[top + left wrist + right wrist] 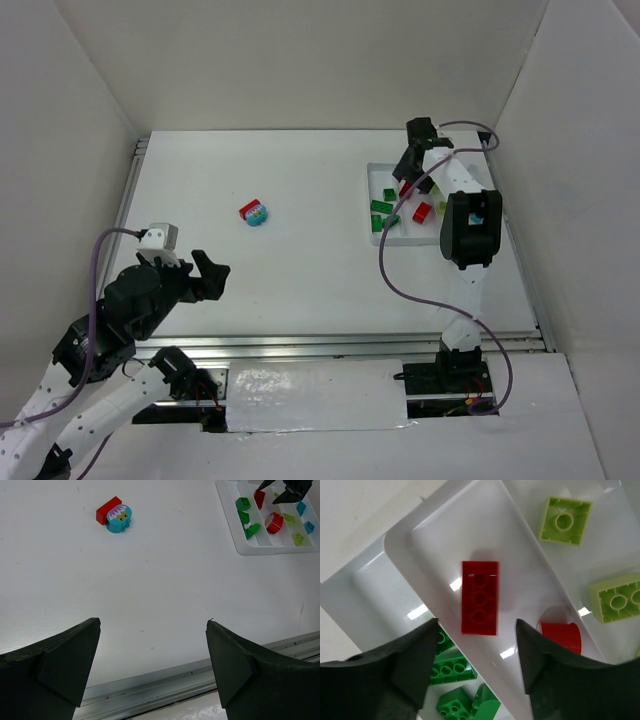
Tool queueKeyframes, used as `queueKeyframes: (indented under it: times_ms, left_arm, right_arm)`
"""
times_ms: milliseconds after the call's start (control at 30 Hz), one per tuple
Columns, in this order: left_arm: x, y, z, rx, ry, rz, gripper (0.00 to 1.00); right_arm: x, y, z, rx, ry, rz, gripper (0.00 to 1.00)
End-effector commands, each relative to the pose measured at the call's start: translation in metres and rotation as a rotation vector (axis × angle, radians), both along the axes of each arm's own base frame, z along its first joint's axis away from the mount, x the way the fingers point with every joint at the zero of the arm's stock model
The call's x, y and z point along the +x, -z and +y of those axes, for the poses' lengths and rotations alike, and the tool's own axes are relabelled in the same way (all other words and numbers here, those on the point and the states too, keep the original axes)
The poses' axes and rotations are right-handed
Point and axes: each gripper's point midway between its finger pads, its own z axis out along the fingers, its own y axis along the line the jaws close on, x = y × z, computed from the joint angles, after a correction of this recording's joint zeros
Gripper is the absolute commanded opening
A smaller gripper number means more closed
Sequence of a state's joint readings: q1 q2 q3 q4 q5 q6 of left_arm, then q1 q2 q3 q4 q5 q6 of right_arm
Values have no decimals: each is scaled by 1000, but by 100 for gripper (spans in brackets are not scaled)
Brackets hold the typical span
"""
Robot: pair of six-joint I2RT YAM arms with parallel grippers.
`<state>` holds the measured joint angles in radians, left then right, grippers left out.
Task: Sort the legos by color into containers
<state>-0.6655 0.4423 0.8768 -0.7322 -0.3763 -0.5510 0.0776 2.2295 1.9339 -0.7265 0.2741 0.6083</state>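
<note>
A white table (300, 280) w/ white walls (300, 70) on three sides fills the top view. The right arm (470, 230) reaches up the right side; its black body and a purple cable (384, 265) cover the right edge of the tray. The left arm (130, 300) sits lower left, well apart from everything.

The white tray (400, 241), upper right, has four long compartments. The left wrist cam, w/ the tray at its top right, shows them left to right: dark green bricks (244, 516), red pieces (274, 523), yellow-green bricks (298, 539), teal bricks (308, 527). The top view partly hides the teal ones behind the arm.

The right gripper (474, 626) hangs over the red compartment, fingers wide apart, holding nothing. In the right wrist view a red brick (480, 597) lies flat, seen btwn the fingers, w/ a round red piece (561, 635) lower right. The left gripper (152, 621) is also spread wide and empty.

One red-and-teal pair (254, 212) lies alone on the table, centre-left, outside the tray. The left wrist cam shows a flower print on its teal half.
</note>
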Motion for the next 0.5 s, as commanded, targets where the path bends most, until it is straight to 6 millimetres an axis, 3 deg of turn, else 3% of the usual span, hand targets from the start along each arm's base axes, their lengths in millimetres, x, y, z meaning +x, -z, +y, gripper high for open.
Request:
queueKeyframes:
  times_ms: [0,167,200,267,300,333,367,400,433,467]
  left_arm:
    - [5,-8,-3,-9,1,-28,99]
    - [14,1,9,4,-122,30,99]
    - [18,3,13,4,-167,36,99]
    - [27,14,9,-11,-219,82,100]
    - [32,17,8,-14,-244,99,99]
    - [38,17,2,-31,-250,106,99]
    - [49,25,-8,1,-246,143,99]
    - [57,27,-14,16,-240,152,99]
    - [74,30,-24,48,-238,167,99]
    - [83,31,-29,59,-233,168,99]
  right_arm:
    - [-7,-28,-5,-8,7,-43,73]
    - [-24,-57,-3,13,-2,-105,81]
    - [-31,-55,0,24,-8,-97,81]
    - [-44,-84,16,63,-65,-161,81]
    - [-56,-78,37,71,-125,-163,81]
    - [-68,-107,50,81,-165,-230,82]
    - [-77,-118,63,80,-208,-259,92]
    - [-91,-112,76,85,-253,-258,98]
    - [-111,-137,104,98,-356,-317,100]
    - [-125,-145,126,149,-445,-335,100]
